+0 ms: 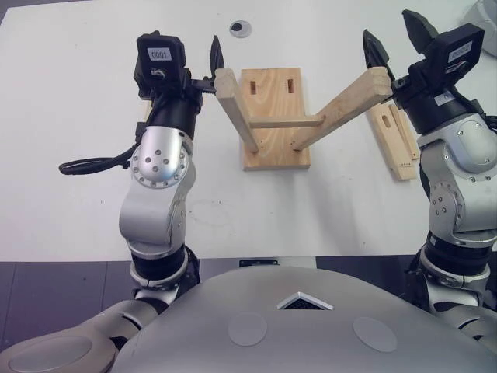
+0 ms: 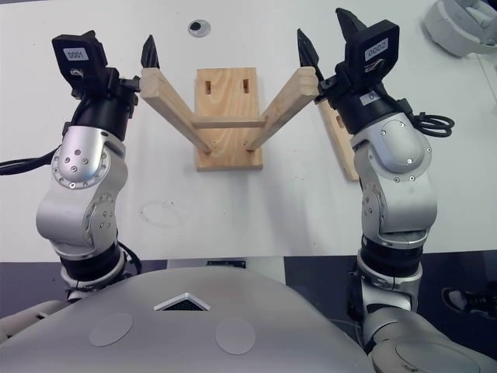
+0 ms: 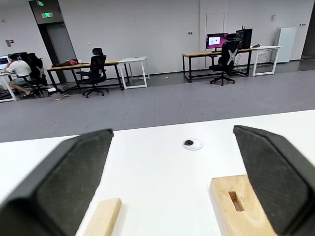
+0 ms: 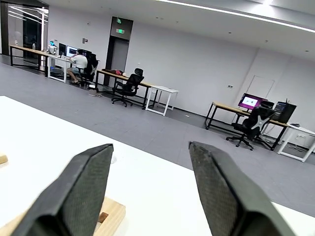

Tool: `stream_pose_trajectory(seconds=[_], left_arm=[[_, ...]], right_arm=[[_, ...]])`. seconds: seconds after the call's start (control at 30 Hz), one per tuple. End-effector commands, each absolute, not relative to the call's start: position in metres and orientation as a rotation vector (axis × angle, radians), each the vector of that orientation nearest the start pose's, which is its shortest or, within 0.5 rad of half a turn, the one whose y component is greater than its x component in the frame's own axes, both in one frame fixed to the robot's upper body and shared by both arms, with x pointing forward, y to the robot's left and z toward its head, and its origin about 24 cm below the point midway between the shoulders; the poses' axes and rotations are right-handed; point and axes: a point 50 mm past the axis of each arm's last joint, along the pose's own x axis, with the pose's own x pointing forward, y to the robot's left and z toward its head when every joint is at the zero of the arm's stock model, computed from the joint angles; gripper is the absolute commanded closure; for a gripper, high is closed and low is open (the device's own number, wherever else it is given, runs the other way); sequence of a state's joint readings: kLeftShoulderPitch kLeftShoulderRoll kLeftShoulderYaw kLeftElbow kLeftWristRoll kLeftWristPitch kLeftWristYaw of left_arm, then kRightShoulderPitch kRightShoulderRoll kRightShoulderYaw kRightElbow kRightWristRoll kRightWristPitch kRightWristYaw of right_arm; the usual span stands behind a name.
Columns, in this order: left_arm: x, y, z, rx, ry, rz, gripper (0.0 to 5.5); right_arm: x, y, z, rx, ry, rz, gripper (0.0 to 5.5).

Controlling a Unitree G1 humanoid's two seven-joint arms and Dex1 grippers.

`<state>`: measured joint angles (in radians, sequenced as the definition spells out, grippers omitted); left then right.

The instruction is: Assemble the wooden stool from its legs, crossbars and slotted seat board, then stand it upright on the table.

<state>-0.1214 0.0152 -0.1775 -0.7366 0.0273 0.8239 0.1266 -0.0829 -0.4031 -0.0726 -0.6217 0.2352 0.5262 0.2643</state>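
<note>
The slotted seat board [image 1: 276,93] lies flat on the white table. A leg frame, two legs joined by a crossbar [image 1: 284,121], stands upright on its near end. My left gripper [image 3: 172,132] is open beside the top of the left leg [image 1: 226,81], which sits just outside its inner finger [image 1: 216,54]. My right gripper [image 1: 388,25] is open, right next to the top of the right leg [image 1: 379,79]. Neither gripper has a leg between its fingers. A loose leg and a thin crossbar lie flat under the right arm.
A round cable hole [image 1: 241,29] sits in the table behind the board. Another wooden piece [image 3: 103,216] lies on the table below the left gripper. A black cable [image 1: 89,165] loops at the left. A white object [image 2: 462,27] rests at the far right corner.
</note>
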Motion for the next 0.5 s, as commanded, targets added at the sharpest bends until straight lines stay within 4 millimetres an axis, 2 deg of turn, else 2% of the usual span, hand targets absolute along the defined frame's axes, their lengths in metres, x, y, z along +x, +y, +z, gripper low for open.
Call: stream_pose_trajectory(seconds=[0.03, 0.13, 0.2, 0.27, 0.3, 0.33, 0.4, 0.5], left_arm=[[0.233, 0.093, 0.152, 0.043, -0.015, -0.191, 0.98], [0.237, 0.122, 0.149, 0.099, -0.005, -0.090, 0.98], [0.241, 0.142, 0.155, 0.138, -0.034, -0.028, 0.98], [0.250, 0.159, 0.174, 0.191, -0.116, 0.027, 0.98], [0.255, 0.164, 0.193, 0.200, -0.190, 0.032, 0.98], [0.258, 0.165, 0.208, 0.198, -0.250, 0.028, 0.98], [0.261, 0.155, 0.239, 0.070, -0.351, -0.054, 0.98], [0.252, 0.133, 0.261, -0.127, -0.390, -0.219, 0.98]], right_arm=[[0.242, -0.167, 0.158, -0.240, -0.099, 0.357, 2.61], [0.247, -0.187, 0.156, -0.248, -0.055, 0.234, 2.61], [0.249, -0.195, 0.157, -0.241, -0.050, 0.191, 2.61], [0.253, -0.201, 0.171, -0.190, -0.107, 0.158, 2.61], [0.256, -0.203, 0.185, -0.156, -0.173, 0.143, 2.61], [0.257, -0.205, 0.197, -0.135, -0.230, 0.131, 2.61], [0.257, -0.201, 0.225, -0.082, -0.360, 0.149, 2.61], [0.250, -0.181, 0.255, 0.029, -0.490, 0.279, 2.61]])
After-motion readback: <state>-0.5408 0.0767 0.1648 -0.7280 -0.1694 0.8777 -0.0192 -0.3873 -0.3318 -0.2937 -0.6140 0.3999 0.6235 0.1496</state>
